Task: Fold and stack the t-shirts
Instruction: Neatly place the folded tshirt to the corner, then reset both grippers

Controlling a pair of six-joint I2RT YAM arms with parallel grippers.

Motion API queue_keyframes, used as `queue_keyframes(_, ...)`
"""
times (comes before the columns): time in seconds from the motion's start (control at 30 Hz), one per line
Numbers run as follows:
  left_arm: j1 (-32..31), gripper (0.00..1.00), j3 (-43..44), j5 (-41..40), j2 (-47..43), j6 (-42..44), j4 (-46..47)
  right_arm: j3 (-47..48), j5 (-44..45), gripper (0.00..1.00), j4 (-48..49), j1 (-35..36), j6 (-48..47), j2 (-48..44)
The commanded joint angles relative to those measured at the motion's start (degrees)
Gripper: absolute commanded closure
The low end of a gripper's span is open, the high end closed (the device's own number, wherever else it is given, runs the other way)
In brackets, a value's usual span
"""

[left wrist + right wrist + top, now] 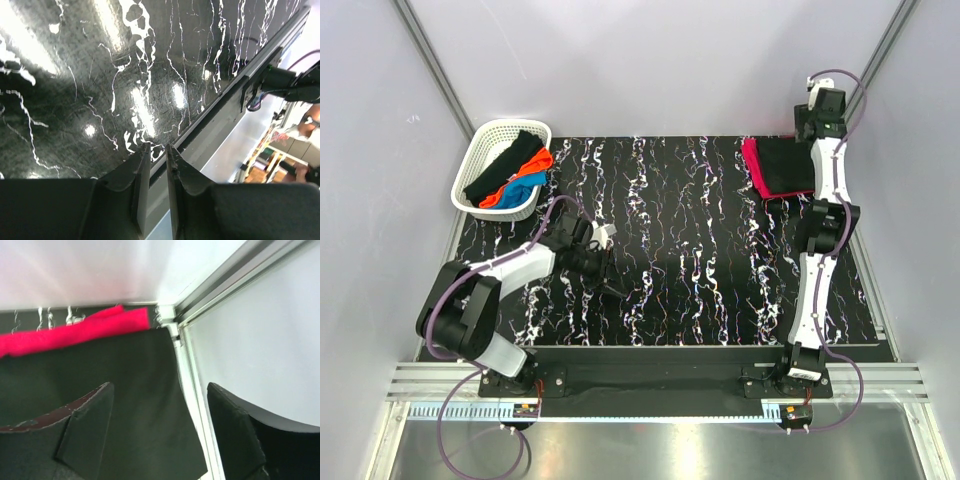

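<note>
Fingers spread wide and holding nothing, the right gripper [159,390] hangs low over the folded black t-shirt [135,370] at the far right corner of the marbled table [700,260]. That shirt lies on top of a pinkish-red t-shirt [75,332], making a stack of 2. The left gripper [157,146] hovers over bare tabletop on the left side, its fingers almost pressed together with only a slit between them and nothing in it.

The step in hand looks like the release of the black shirt onto the stack. To do it well, the right arm should rise straight up, jaws kept wide, so that neither finger drags the top layer off the shirt beneath. Only once clear should it swing back toward the middle.

From above, the black shirt sits square to the table, 1 side running along the right-hand rail, with the red shirt showing as a strip on the side nearer the table's centre. The fold is close to square and the arm covers part of it, so its long axis is hard to call; which way the collar points cannot be told.

Black, orange and blue shirts, 3 in all, wait in the white basket [480,150] at the far left corner.
</note>
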Motion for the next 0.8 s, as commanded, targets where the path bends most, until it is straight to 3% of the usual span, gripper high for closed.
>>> queue_keyframes(0.0,0.2,0.76,2.1,-2.5,-3.9,-4.1,-0.3,4.5,-1.4,0.17,5.8,-0.4,2.7,-3.1)
queue_keyframes(0.17,0.0,0.73,2.1,-9.0,-9.4,-9.6,0.5,-3.0,-3.7,0.0,5.6,2.1,6.9,-10.9)
queue_keyframes(0.43,-0.8,0.71,-6.3,-12.6,-24.0,-17.6,4.7,-26.4,-9.8,0.0,5.3,13.4,16.5,-31.6)
queue_keyframes(0.57,-0.8,0.69,-13.7,-11.8,-38.3,-22.3,4.8,-44.5,-14.1,0.0,5.4,22.2,26.3,-42.2)
queue_keyframes(0.77,-0.8,0.65,-29.0,-12.3,-63.4,-34.9,4.1,-70.5,-23.1,0.0,8.0,28.4,47.5,-58.9)
